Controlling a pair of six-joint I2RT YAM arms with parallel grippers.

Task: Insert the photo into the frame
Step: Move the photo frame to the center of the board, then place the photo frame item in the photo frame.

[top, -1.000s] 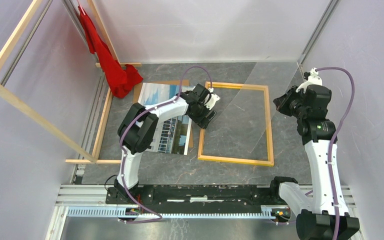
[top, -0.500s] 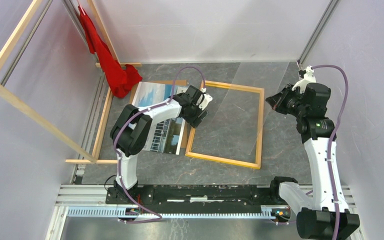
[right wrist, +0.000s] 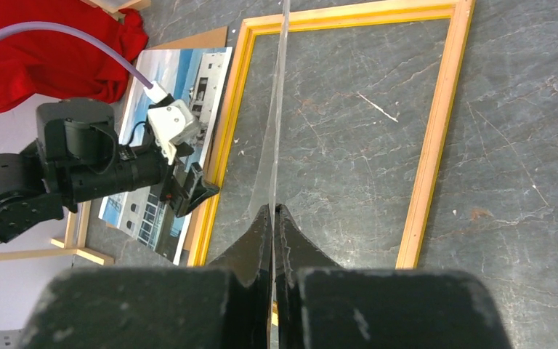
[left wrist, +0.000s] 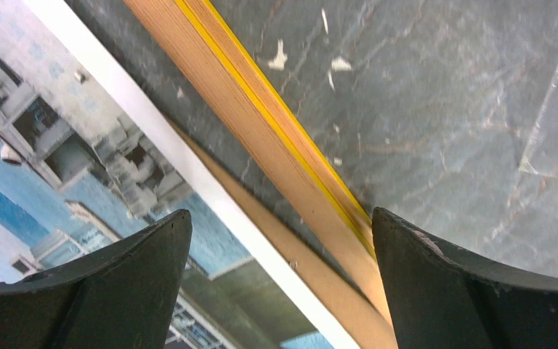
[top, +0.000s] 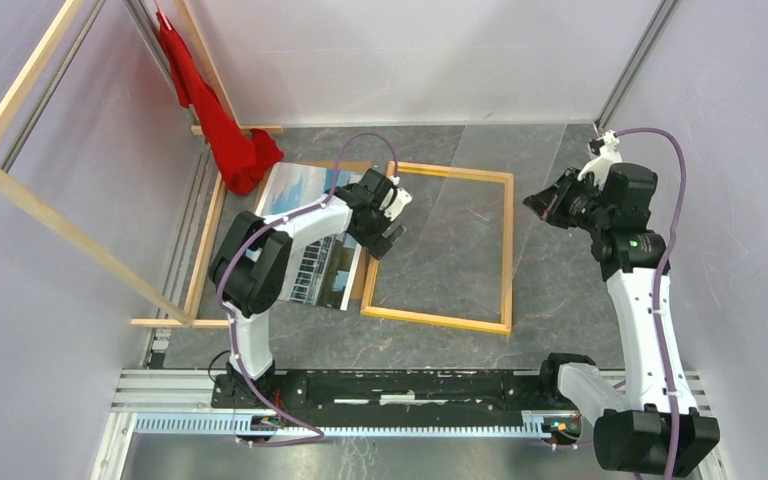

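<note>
Top external view: the grey table (top: 560, 300) carries the frame (top: 509, 250), which lies flat. Inside its border only the bare table surface shows. The photo (top: 288, 188) is outside the frame, just beside its left bar, picture side up on a brown board (right wrist: 202, 38). The left arm covers the middle of the photo.

A clear sheet (top: 520, 150) is held above the right part of the frame. In the right wrist view it is seen edge-on and reaches toward the far bar of the frame. A red cloth (top: 235, 145) lies well to the left of the frame, behind the far left corner of the photo.

The left gripper (left wrist: 280, 218) is over the left bar of the frame with its jaws wide apart. In the left wrist view, that bar, a strip of the brown board and the edge of the photo all pass between its fingers. The right gripper (right wrist: 272, 211) is at the right side of the frame, and its jaws are pressed together on the edge of the clear sheet.

Compared with one second ago, the frame has moved to the left and turned a little, so its left bar is now closer to the photo. The left gripper went with it and has now opened wider. The right gripper and the sheet have also moved left.
</note>
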